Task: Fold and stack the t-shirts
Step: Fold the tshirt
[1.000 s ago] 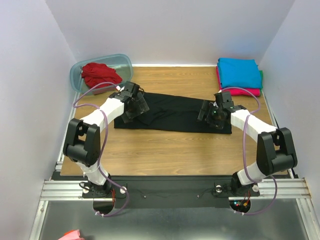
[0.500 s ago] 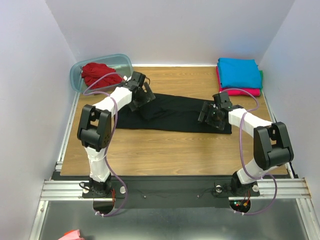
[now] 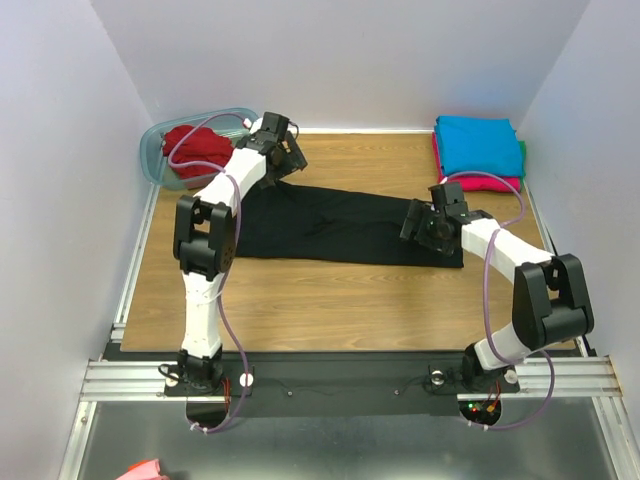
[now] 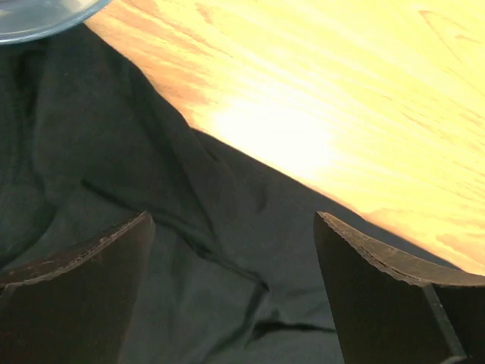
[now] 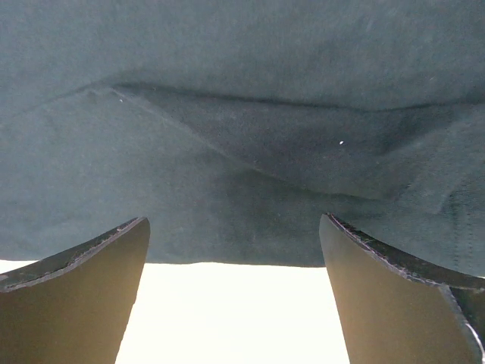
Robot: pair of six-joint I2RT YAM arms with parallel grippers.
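Black t-shirt [image 3: 340, 228] flat on worktop [image 3: 330, 290]; left claw [image 4: 231, 218] and right claw [image 5: 233, 220] over its ends, both spread wide, holding nothing.

I'm working in a lab robot cell: white panels [image 3: 350, 60] enclosing wooden tabletop [image 3: 340, 300], aluminium rail [image 3: 120, 378] running along front.

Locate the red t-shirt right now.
Top view, far left corner of the table: the red t-shirt lies bunched in the plastic tub, just left of the left claw.
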